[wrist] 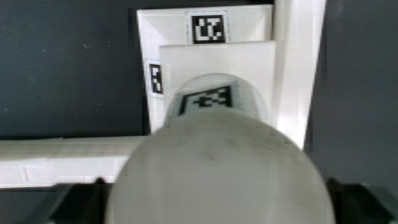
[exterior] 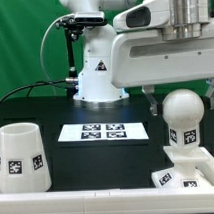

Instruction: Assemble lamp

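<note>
Bulb [exterior: 182, 112] taken as landmark throughout. From the exterior view, found it upright on the raised socket of the flat square base [exterior: 187, 174], round head uppermost, a square tag on its neck facing the camera. Could not tell the depth of seating in the socket. Saw the jaws closing on either side of the round head. Noted one of the fingers [exterior: 151, 96] just beside the bulb on the exterior view's left and the other just beside it on the exterior view's right. Judged them still mostly open, not yet gripping the round head. Noted the arm [exterior: 143, 39] reaching in above the bulb from its pedestal behind. Spotted the shade [exterior: 22, 156] well apart from the bulb toward the exterior view's left, standing on the dark tabletop [exterior: 97, 167] with its narrower open end up and a tag on its wall. Placed the marker board [exterior: 104, 131] flat between shade and bulb, somewhat farther back than both.

From the wrist view, looked down on the bulb [wrist: 222, 160], blurred round head filling the foreground, a tag showing on it. Made out the base [wrist: 231, 50] beyond and beneath the bulb, one tag on its top face and another on its edge. Caught dark fingers [wrist: 80, 203] at either side of the head, partly hidden by it, likewise closing on it.
</note>
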You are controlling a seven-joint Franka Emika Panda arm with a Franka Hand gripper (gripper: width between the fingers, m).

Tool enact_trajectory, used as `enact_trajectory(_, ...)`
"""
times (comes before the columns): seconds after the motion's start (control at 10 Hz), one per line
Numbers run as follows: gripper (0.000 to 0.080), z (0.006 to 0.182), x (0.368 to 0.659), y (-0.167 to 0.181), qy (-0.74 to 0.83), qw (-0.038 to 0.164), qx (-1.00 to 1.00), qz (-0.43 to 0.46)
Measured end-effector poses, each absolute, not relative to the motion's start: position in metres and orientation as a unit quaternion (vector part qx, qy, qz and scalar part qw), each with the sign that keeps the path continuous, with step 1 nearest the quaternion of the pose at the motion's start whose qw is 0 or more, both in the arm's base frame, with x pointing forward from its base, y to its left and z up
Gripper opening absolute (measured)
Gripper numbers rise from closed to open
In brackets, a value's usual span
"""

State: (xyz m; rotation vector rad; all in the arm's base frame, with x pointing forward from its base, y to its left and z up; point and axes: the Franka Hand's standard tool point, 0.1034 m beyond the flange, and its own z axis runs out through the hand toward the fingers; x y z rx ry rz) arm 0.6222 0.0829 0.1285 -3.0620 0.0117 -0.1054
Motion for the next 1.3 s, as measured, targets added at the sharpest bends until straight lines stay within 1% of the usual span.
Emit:
enact_trajectory(0.3,0.057,0.128,0.622,0.083,0.052,0.041,-0.997,-0.032)
enact_trajectory(0.7,0.0571,0.128,0.621,0.082,0.305,0.046,-0.951,-0.037)
enact_trajectory(1.0,0.0573,0.128,0.619,0.085,0.498,0.049,-0.866,-0.023)
enact_trajectory(1.2,0.0573,0.128,0.617,0.096,0.625,0.058,-0.779,-0.005)
enact_trajectory(1.3,0.0573,0.128,0.618,0.101,0.672,0.069,-0.737,0.002)
